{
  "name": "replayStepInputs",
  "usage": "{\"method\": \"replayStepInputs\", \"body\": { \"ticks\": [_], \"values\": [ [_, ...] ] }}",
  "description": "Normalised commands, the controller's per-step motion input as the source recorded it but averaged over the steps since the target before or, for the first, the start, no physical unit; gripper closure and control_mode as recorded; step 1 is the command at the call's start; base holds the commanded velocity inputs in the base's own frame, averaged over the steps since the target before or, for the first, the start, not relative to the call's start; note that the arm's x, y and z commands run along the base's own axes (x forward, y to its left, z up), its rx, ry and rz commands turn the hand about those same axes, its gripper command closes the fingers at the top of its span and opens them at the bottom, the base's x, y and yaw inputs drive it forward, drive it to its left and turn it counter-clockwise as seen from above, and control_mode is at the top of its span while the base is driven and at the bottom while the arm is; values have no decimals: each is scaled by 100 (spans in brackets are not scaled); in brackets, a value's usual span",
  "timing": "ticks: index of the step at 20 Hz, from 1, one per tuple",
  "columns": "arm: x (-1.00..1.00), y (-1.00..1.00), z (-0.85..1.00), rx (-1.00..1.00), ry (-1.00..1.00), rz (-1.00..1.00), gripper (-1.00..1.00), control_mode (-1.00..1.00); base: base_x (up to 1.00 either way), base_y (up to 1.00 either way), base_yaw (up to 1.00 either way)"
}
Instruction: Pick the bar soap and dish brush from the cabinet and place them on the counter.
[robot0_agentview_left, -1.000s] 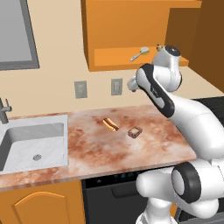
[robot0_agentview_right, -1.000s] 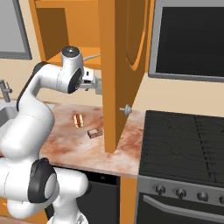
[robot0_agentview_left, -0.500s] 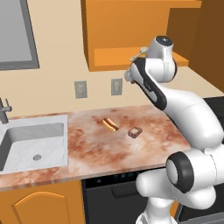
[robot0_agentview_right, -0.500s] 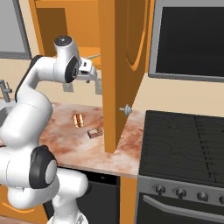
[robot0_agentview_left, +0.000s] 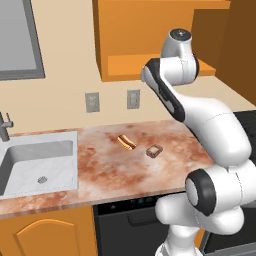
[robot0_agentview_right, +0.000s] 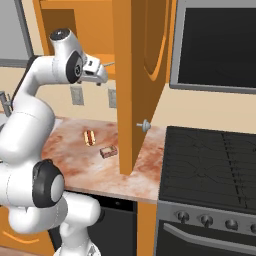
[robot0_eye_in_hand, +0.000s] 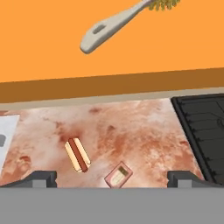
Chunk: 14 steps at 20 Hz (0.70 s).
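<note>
A: Hand view first: where's the brush?

B: The brush lies on the cabinet shelf, handle end toward the shelf's front edge, bristled head at the top edge of that picture.

A: And the gripper?

B: The gripper has its jaws spread wide with nothing between them. Its two dark fingertips sit far apart at the bottom of the hand view, above the counter and in front of the shelf's front edge, not touching the brush.

A: The soap?

B: The soap lies flat on the counter, just beside a hot dog but apart from it. From the left base view, the soap is to the right of the hot dog, with the sink well away at the left.

A: Cabinet door?

B: Open. In the right base view the door stands edge-on with its knob facing the stove. The hand is raised level with the shelf, left of the door.
</note>
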Motion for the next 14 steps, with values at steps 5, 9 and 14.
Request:
{"method": "replayStepInputs", "body": {
  "ticks": [5,9,14],
  "values": [
    [7,0,24,0,-6,-14,-100,-100,0,0,0],
    [12,0,3,0,-10,-11,-100,-100,0,0,0],
    [15,-4,0,7,-3,-6,-100,-100,0,0,0]
  ]
}}
